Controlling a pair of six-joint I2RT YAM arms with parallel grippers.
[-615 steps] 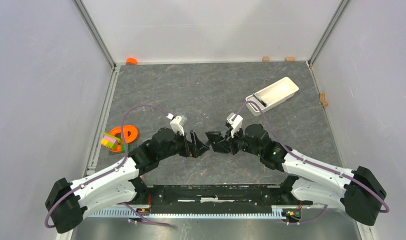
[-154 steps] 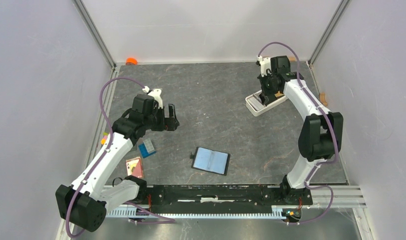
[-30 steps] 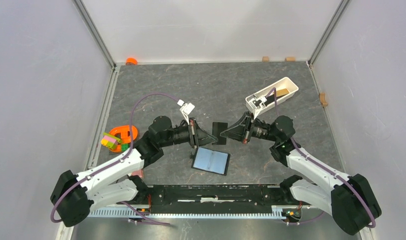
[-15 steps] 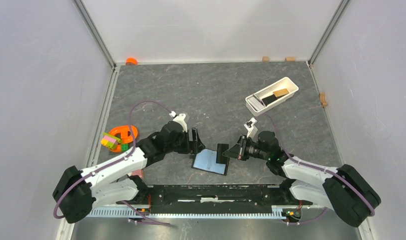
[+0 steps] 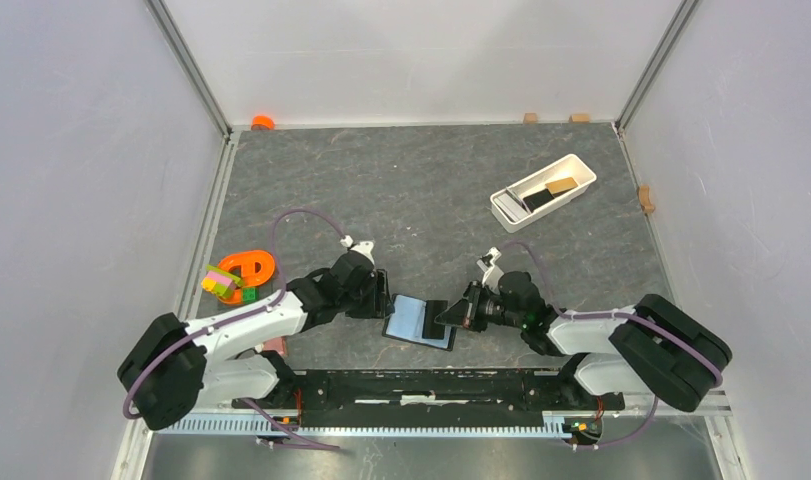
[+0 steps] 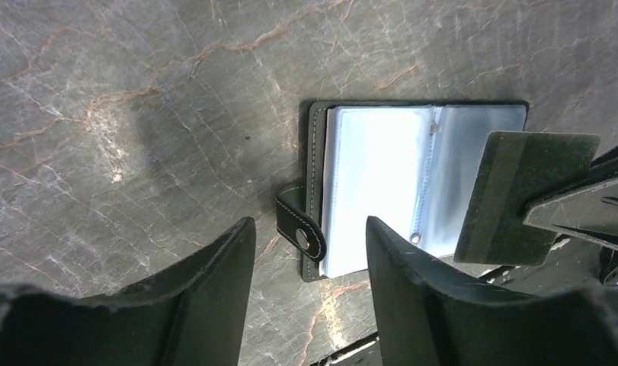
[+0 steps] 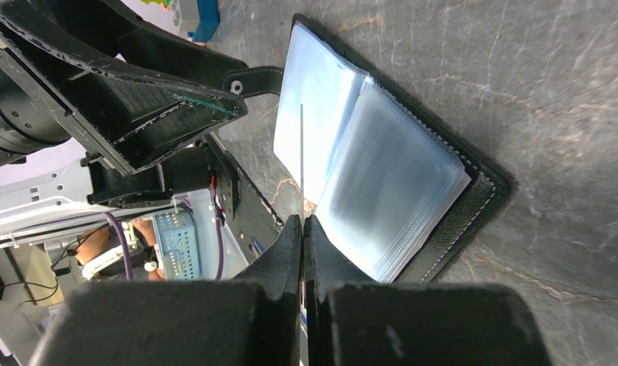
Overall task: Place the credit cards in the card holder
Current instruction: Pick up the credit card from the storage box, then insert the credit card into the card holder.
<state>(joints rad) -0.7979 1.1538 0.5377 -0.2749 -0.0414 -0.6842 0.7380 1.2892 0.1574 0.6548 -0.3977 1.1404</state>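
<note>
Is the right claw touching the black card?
Touching. The right wrist view shows the right gripper pinching the black card edge-on between shut fingers.

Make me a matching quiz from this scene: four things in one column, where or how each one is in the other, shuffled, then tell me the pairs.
Things:
1. card holder
2. black card
3. white tray
4. left gripper

States:
A. open, by the snap tab
B. pinched in the shut right gripper
C. far right, holding a tan card
D. lying open on the table between both grippers

Pairs: 1-D, 2-B, 3-C, 4-A
</note>
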